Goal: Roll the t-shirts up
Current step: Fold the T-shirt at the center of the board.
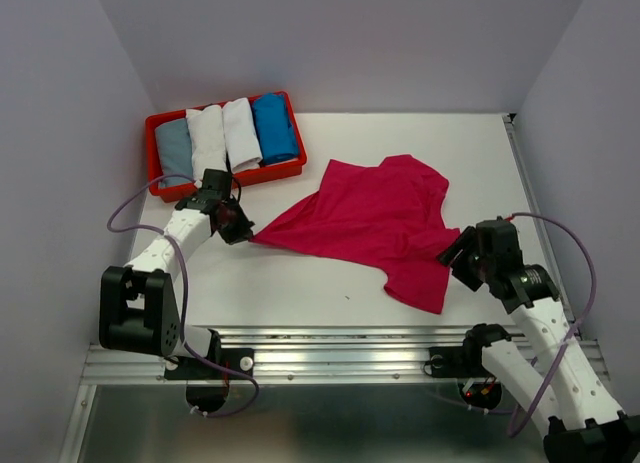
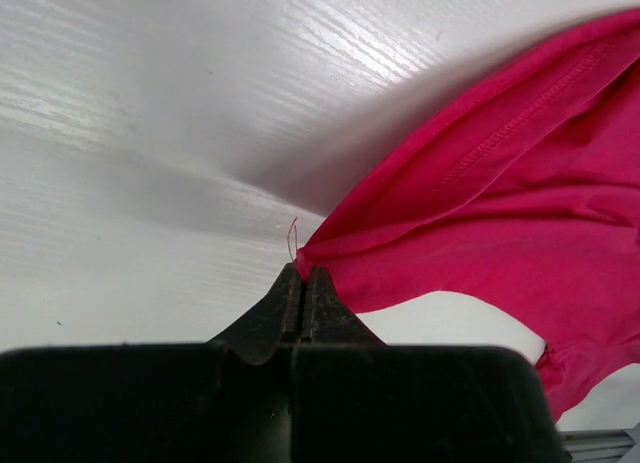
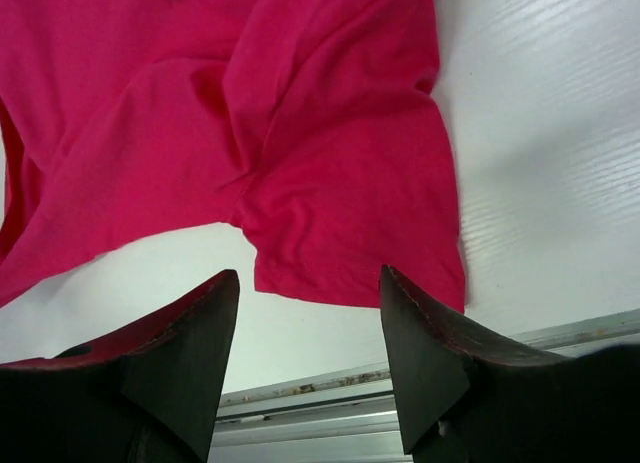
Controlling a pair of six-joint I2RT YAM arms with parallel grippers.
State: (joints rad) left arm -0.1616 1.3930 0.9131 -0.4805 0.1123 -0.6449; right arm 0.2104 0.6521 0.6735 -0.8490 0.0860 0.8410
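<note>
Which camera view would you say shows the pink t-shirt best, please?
The top external view: the whole pink t-shirt lies spread there. Left wrist shows only the corner pinched in the left gripper; right wrist shows its near part.

The white table (image 1: 330, 283) carries 2 things. A red tray (image 1: 275, 171) sits at its far left corner. A magenta t-shirt (image 1: 375, 218) lies rumpled across the middle.

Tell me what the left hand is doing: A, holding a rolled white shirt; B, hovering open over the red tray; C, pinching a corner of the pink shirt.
C: the left hand is clamped shut on a corner of the pink shirt.
</note>
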